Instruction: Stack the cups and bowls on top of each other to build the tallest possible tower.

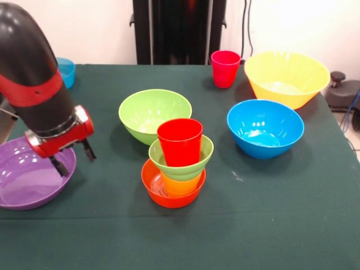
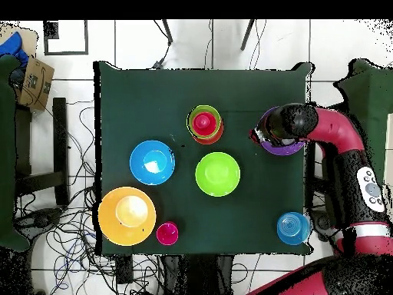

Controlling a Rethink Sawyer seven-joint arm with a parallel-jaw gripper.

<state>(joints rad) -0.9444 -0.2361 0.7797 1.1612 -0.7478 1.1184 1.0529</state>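
Red plastic cup (image 1: pixel 180 141) tops the nested tower (image 1: pixel 175 169), mid-bench. Beside it, over the shallow purple bowl (image 1: pixel 22 191), the gripper (image 1: pixel 73 158) hangs, jaws parted, empty; a careless swing could topple the tower.

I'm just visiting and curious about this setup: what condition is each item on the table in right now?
tower: four nested pieces, upright, red cup on top.
pink cup: upright, alone, empty.
large green bowl: upright, empty.
blue bowl: upright, empty.
yellow bowl: upright, empty.
small blue bowl: at the table's edge, upright.
purple bowl: upright, under the end effector.
end effector: open, holding nothing.
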